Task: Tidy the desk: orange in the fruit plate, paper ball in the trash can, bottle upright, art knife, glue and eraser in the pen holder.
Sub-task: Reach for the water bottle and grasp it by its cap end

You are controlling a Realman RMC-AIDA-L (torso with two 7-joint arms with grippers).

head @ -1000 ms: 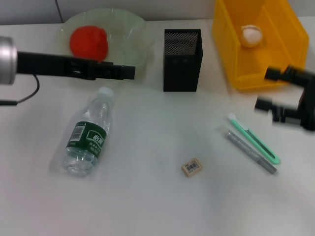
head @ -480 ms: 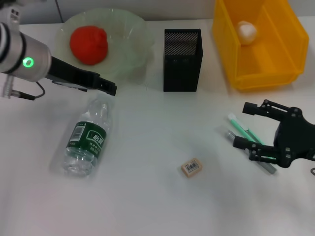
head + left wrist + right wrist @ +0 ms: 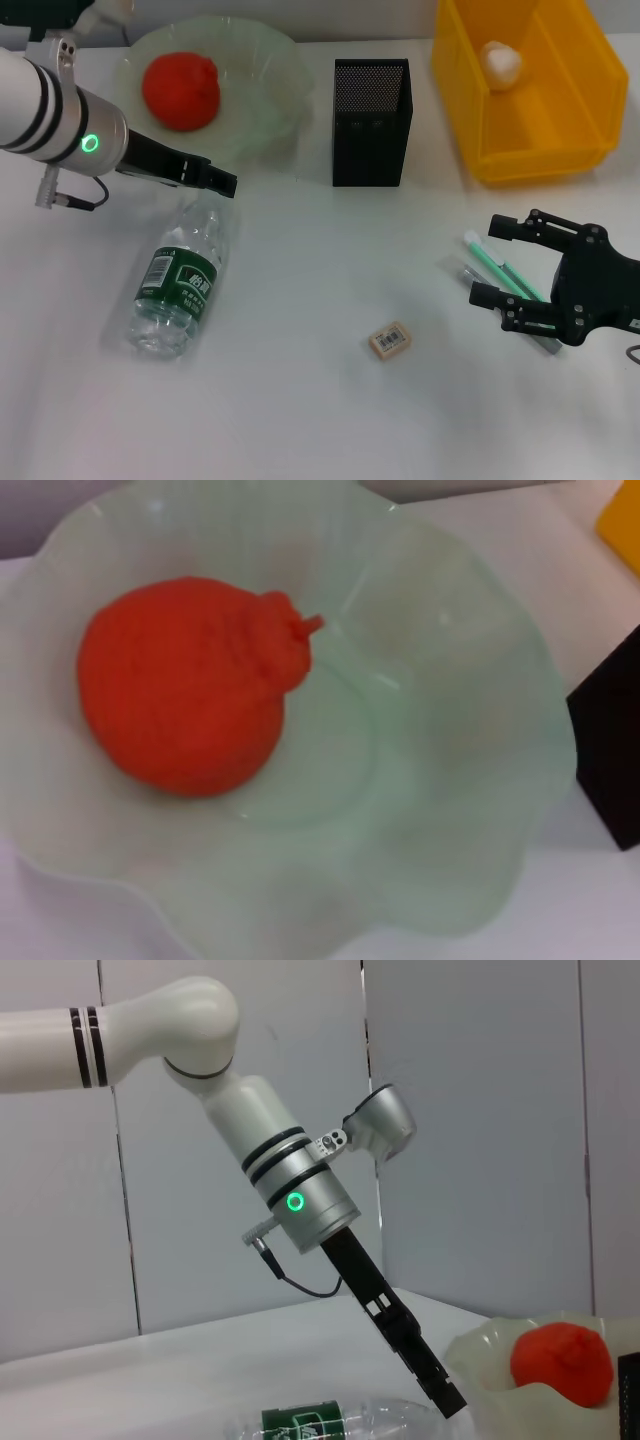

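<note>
The bottle (image 3: 180,275) lies on its side on the desk (image 3: 300,400), long axis slanting, cap end toward the fruit plate (image 3: 265,90), just beneath my left gripper (image 3: 222,184), whose fingers look pressed together. My right gripper (image 3: 495,262) hangs spread open over the art knife (image 3: 490,262).

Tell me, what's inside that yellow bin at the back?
One crumpled paper ball lies in the trash can, near its left wall. The rest of the floor that shows is bare; the near wall hides a strip of the floor behind it.
</note>
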